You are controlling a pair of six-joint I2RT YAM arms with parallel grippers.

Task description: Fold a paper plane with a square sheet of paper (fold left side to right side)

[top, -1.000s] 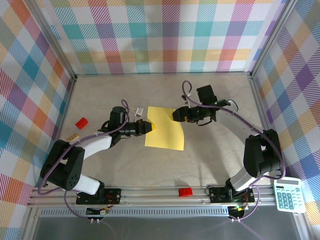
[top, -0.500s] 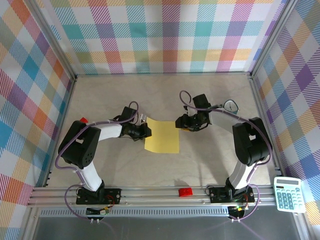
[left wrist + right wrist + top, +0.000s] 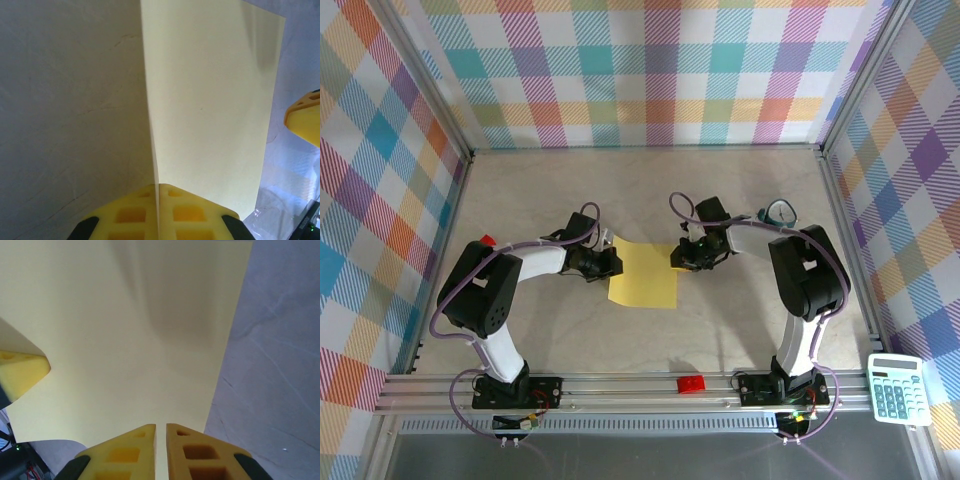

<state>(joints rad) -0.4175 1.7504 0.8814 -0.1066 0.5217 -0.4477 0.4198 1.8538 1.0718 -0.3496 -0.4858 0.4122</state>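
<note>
red brick (image 3: 486, 240) half hidden behind left arm (image 3: 535, 265), square sheet of paper (image 3: 125, 330) cut off at left in right wrist view

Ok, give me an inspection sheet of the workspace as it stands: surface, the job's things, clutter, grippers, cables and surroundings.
Surface: beige table, faint scuffs, no spills seen.
Job's things: yellow square sheet of paper, mid-table, bowed, pinched at its left edge only; no plane shape yet.
Clutter: red brick on the front aluminium rail; second red brick partly hidden behind the left arm; calculator at the near right corner.
Grippers: left gripper shut on the sheet's edge; right gripper still closing on the opposite edge.
Cables: purple cables loop along both arms, off the paper.
Surroundings: plaid walls on three sides.
</note>
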